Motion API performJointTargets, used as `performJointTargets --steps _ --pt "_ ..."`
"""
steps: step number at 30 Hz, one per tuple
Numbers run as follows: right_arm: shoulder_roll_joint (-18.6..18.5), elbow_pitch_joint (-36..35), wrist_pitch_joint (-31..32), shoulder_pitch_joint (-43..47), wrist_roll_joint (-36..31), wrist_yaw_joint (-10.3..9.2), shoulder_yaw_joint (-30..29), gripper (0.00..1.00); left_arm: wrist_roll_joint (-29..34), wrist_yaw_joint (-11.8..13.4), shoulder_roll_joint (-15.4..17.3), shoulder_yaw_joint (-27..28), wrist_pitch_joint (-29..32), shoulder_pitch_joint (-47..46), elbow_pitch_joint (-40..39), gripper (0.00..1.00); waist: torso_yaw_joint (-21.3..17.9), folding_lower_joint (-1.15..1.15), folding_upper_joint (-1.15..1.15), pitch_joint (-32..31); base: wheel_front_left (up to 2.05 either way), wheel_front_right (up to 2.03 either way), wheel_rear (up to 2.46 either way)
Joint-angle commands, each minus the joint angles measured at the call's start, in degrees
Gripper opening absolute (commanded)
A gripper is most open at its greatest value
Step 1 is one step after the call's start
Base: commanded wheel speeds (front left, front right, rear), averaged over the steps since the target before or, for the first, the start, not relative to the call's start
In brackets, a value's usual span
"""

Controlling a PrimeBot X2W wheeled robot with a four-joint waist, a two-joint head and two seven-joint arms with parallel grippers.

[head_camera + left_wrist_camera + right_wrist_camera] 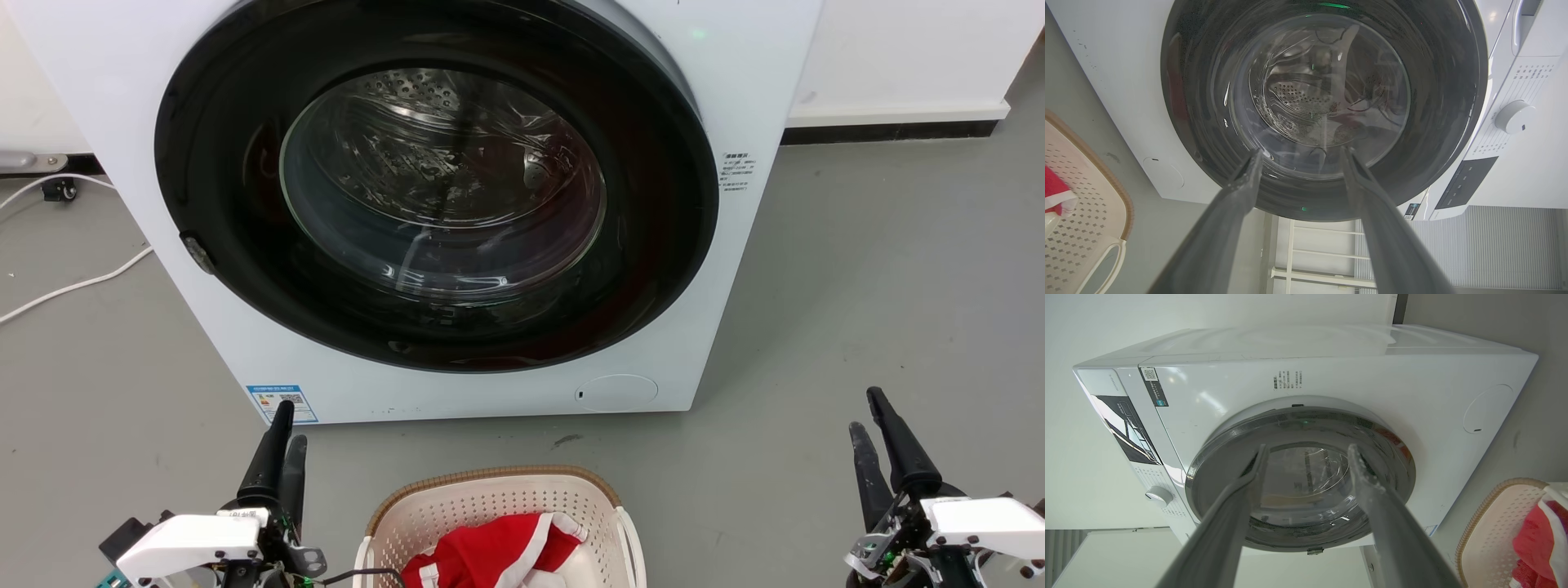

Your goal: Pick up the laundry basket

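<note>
Count, head view: 1 washer [441,188] at 12 o'clock w/ 2 labels, i.e. blue label [282,403] & txt label [736,172]; 1 laundry basket [473,514] at 6 w/ 1 red-and-white garment [490,555] inside; 2 grippers, left gripper [291,425] at 7 & right gripper [865,410] at 5, 2 dark fingers [269,457] ea.

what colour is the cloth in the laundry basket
Red with white trim, seen best in the head view, lying inside the laundry basket.
</note>
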Motion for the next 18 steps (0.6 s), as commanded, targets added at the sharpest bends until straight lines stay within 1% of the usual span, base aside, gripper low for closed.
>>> performJointTargets --steps 1,8,18 --pt "-0.2 -1.4 -0.9 -0.9 -2.1 0.01 0.0 1.0 2.2 0.0 0.2 0.1 -0.8 -0.9 -1.5 1.0 0.0 0.0 0.0 0.0 0.0 0.0 0.0" --pt "-0.2 -4.0 -2.8 -0.4 -11.2 0.01 -0.2 1.0 10.0 0.2 0.2 0.6 -2.8 -0.8 -3.4 1.0 0.0 0.0 0.0 0.1 0.0 0.0 0.0" --pt "-0.2 -8.2 -5.3 0.7 -26.0 0.01 1.1 1.0 22.0 2.0 0.2 -0.4 -5.3 0.0 -6.9 1.0 0.0 0.0 0.0 0.2 0.0 0.0 0.0"
